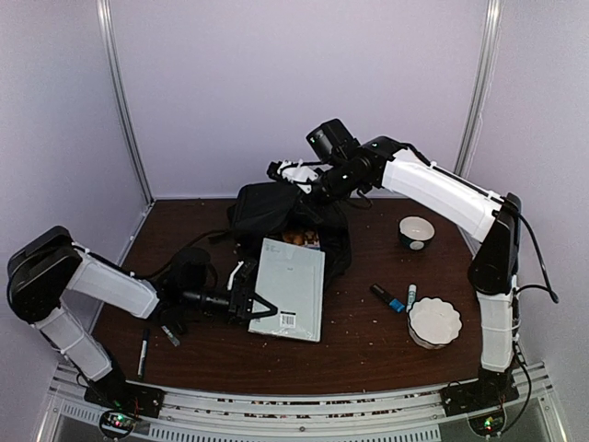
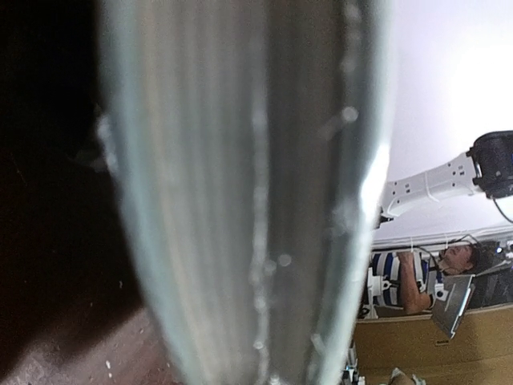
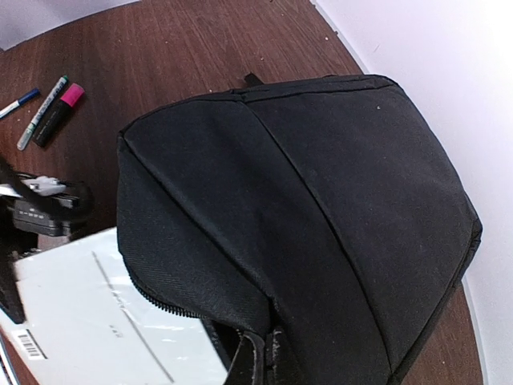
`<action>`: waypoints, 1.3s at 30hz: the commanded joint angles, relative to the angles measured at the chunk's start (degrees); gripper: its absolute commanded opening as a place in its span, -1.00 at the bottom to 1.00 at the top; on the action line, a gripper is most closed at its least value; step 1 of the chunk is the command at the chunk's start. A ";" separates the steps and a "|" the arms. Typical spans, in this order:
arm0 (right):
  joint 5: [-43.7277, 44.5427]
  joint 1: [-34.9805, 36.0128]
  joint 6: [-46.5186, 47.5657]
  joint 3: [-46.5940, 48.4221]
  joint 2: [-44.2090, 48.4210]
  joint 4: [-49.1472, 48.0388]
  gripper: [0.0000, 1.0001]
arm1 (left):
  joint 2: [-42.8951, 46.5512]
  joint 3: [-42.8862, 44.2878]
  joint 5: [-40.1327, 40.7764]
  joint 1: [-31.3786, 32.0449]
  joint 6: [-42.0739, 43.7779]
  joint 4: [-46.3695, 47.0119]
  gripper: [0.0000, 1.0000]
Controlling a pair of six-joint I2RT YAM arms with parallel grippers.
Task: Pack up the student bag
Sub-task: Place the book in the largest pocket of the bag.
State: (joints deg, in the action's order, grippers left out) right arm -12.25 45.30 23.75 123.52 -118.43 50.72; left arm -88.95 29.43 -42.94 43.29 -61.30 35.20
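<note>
Left claw (image 1: 254,302), partly closed, gripped the left edge of a pale grey book (image 1: 293,285), whose far end leaned on the open mouth of the student bag (image 1: 265,207). Right claw (image 3: 260,358), fully closed, pinched the black fabric at the bag's top edge and held it raised above the book; the bag lay at the back middle of the brown table (image 1: 368,354). Farther right stood a dark bowl (image 1: 416,231) and a white fluted dish (image 1: 434,321), with two markers (image 1: 386,296) between the dish and the book.
</note>
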 commanded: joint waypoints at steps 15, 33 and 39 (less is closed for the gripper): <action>-7.83 2.56 -0.95 -4.86 5.92 -3.80 -1.00 | -16.67 7.22 4.76 -3.85 -17.41 32.86 -1.00; -8.56 3.17 -0.37 -9.92 7.21 -5.12 -1.00 | -21.74 15.39 8.24 -6.54 -12.54 11.66 -0.55; -8.32 3.19 -0.28 -10.11 7.25 -5.08 -1.00 | -19.75 14.75 11.27 -6.47 -11.38 2.59 -0.13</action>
State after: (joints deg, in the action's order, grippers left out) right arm -18.00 47.64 23.00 113.08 -114.63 47.86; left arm -110.28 43.38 -35.86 37.69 -75.18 42.04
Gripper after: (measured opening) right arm 0.006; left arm 0.394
